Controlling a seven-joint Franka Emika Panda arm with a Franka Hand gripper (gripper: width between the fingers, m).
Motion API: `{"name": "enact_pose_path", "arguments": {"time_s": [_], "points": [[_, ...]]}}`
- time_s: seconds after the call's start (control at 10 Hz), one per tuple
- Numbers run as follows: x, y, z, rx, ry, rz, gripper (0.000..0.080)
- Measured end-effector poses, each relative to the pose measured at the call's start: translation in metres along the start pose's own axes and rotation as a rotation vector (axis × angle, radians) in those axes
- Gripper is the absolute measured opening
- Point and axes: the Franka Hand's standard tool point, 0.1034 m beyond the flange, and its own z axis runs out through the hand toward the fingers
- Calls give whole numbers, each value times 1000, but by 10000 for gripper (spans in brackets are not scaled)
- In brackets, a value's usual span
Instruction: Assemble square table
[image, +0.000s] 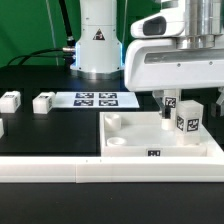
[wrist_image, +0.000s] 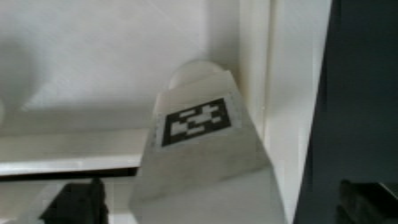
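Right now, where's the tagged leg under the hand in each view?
Exterior view: leg upright on the tabletop, at the exterior view's right, under the open hand; a second leg stands beside it.
Wrist view: one tagged leg fills the middle, between the fingers; which of the two, I cannot tell.
Shared landmark: the leg's black-and-white tag.

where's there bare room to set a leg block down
The black table is bare between the marker board, the border rail and the tabletop. The tabletop's left side is bare too, but for its empty sockets. Crowded: its right side, in the exterior view, where two legs stand under the gripper.
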Motion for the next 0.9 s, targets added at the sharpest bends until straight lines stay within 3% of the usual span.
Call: {"name": "enact_pose_path", "arguments": {"time_s": [0.5,0.6,0.7,0.8,0.9], "points": [[3,5,-1,-7,19,-132,628],[3,5,-1,-7,19,-131,499],[3,5,-1,-7,19,-131,499],[3,5,-1,-7,19,-127,285],[3,6,-1,-7,19,-114,290]]}}
